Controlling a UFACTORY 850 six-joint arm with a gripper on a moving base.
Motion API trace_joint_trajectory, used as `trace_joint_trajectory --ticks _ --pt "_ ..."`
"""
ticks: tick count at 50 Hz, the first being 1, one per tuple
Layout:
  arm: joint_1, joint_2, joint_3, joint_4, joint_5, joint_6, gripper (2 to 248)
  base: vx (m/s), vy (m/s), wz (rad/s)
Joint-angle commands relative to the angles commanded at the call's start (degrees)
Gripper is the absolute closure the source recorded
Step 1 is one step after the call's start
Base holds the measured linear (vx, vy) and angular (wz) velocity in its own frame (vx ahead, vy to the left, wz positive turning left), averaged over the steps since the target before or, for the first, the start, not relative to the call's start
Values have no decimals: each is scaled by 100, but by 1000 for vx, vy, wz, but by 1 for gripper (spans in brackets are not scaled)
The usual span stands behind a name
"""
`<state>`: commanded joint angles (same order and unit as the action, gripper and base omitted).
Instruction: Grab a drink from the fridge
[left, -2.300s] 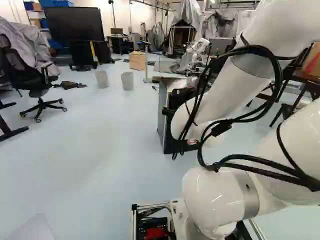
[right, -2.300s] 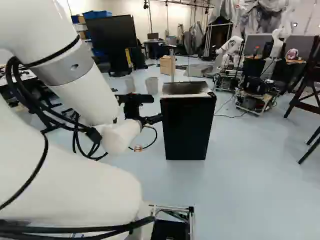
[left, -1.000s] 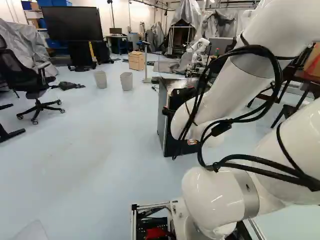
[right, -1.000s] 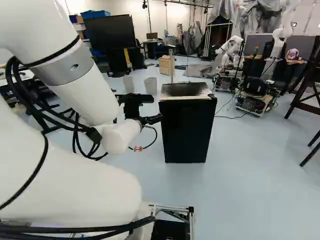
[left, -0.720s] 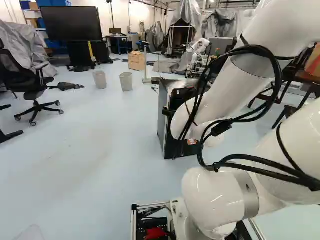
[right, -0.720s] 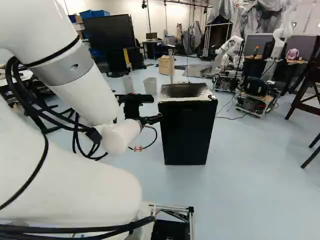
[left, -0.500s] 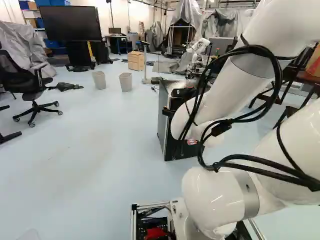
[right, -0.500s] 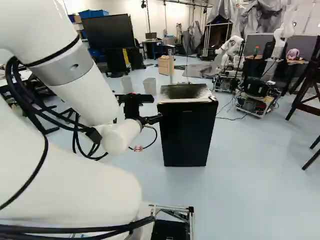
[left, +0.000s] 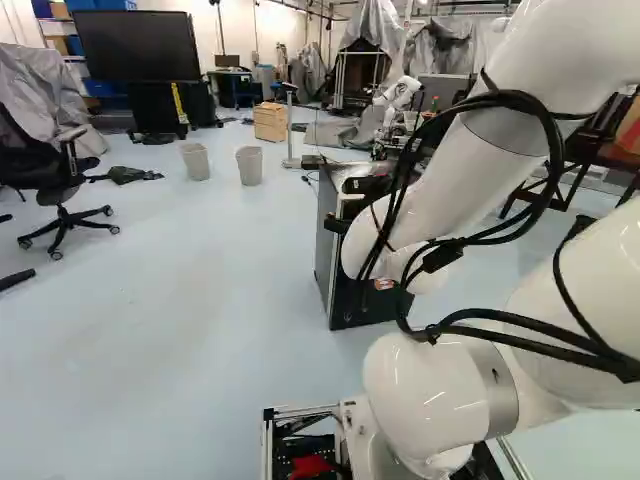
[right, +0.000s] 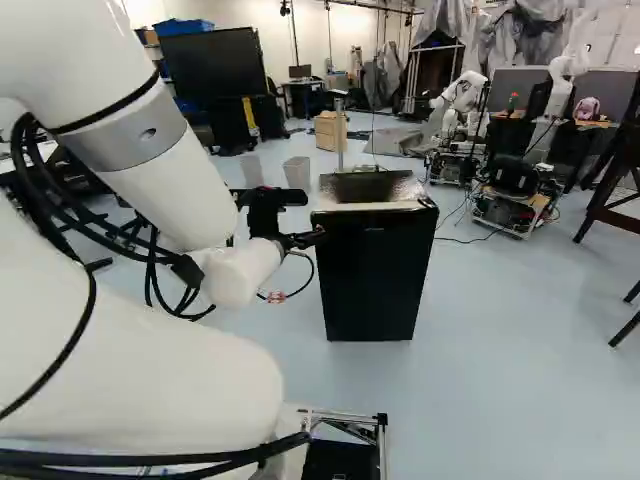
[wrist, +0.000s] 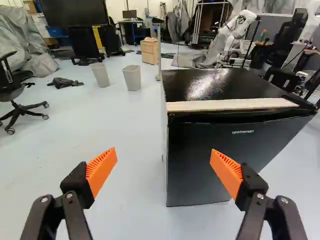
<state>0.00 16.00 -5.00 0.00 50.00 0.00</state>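
Ahead of the wide-set end effector (wrist: 163, 152), the fridge (wrist: 200, 160) stands upright on the floor (wrist: 110, 175), its dark front turned towards the arm (right: 178, 200). The door (wrist: 197, 142) looks shut, and the drink is out of sight, presumably behind it; how it sits inside I cannot tell.

Nothing is between the orange pads (wrist: 102, 169). They stand well apart, one seen against the fridge's front and the other against the floor, so the fridge's near upright edge falls between them in the wrist view. That wide, level pose probably serves to come at the door's free edge: a dark bracket (wrist: 300, 101) at the far front corner of the top suggests the hinge is over there. Whether either finger touches the fridge I cannot be sure.

Along the top's front edge lies a pale strip (wrist: 232, 104), perhaps put there as trim or as a guard. Cables (left: 520, 100) loop loosely off the arm and are strapped to it at points, likely to leave slack for the joints while keeping them off the floor.

Opening the door seems the step in hand, with the task at an early stage. Next calls for a hold on that free edge; pushing in too squarely could shove the fridge or let the pads slip off.
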Motion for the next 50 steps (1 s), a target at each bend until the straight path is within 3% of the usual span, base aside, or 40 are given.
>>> trace_joint_trajectory --ticks 38,50 --pt "3 0 0 0 0 0 3 33 14 -12" --pt "157 -2 -2 106 15 0 3 0 0 0"
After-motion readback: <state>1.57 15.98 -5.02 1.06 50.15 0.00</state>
